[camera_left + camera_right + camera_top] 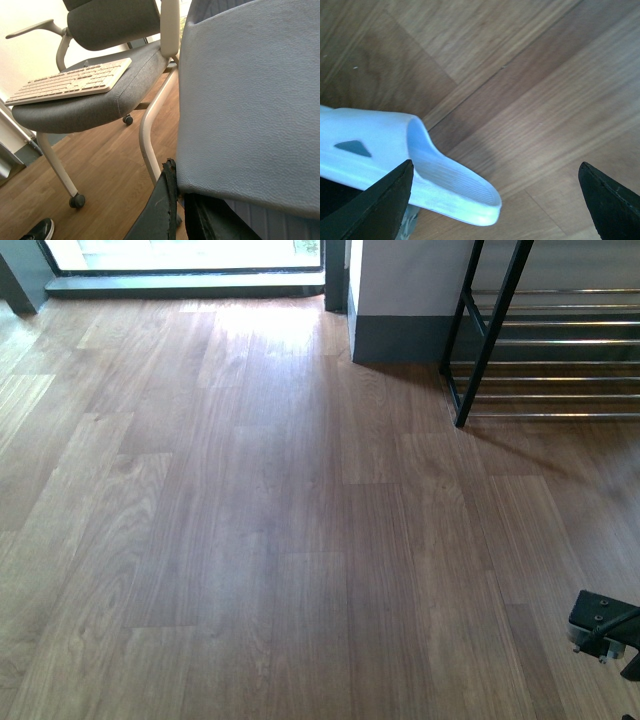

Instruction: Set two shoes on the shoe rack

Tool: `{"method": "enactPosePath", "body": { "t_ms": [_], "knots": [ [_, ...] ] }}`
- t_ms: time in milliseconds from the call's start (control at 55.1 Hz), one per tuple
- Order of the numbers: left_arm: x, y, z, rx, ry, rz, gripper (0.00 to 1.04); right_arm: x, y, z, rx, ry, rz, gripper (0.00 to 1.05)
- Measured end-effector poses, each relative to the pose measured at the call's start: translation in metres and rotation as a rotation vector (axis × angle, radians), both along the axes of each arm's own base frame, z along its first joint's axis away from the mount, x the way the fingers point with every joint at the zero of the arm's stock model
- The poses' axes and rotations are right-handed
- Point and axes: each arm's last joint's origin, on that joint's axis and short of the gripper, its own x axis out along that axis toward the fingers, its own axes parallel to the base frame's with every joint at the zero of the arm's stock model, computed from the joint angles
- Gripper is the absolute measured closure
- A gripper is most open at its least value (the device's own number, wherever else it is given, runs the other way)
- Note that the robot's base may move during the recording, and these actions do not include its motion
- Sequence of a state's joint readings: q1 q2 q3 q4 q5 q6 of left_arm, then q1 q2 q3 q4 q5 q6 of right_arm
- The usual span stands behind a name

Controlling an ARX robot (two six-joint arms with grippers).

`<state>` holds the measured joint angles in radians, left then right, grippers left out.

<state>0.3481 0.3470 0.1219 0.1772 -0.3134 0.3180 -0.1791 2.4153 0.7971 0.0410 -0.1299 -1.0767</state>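
while left claw point(181, 192) grips a blue slide point(250, 100), right claw point(495, 163) wide beside second slide point(380, 132) (on floor point(545, 75)), shoe rack point(490, 330) ahead

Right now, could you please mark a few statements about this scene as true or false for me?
1. A keyboard lies on the chair seat. True.
2. Shoes fill the shoe rack's visible bars. False: those bars hold no shoes.
3. The right gripper is open above the wooden floor. True.
4. The slide beside the right gripper is red. False: it is pale blue.
5. The left gripper holds a second slide. True.
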Motion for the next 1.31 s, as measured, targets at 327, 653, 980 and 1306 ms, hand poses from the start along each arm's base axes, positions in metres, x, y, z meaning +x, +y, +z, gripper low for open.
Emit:
{"method": "enactPosePath", "body": {
  "t_ms": [327,653,980,1306],
  "knots": [
    [0.0,0.0,0.0,0.0,0.0,0.0,1.03,-0.008,0.004,-0.024,0.118,0.257,-0.015,0.09],
    [0.0,0.0,0.0,0.0,0.0,0.0,1.03,-0.011,0.005,-0.058,0.145,0.38,-0.113,0.09],
    [0.0,0.0,0.0,0.0,0.0,0.0,1.03,-0.02,0.01,-0.069,0.201,0.497,-0.164,0.09],
    [0.0,0.0,0.0,0.0,0.0,0.0,1.03,-0.02,0.01,-0.079,0.196,0.462,-0.193,0.57]
  ]
}}
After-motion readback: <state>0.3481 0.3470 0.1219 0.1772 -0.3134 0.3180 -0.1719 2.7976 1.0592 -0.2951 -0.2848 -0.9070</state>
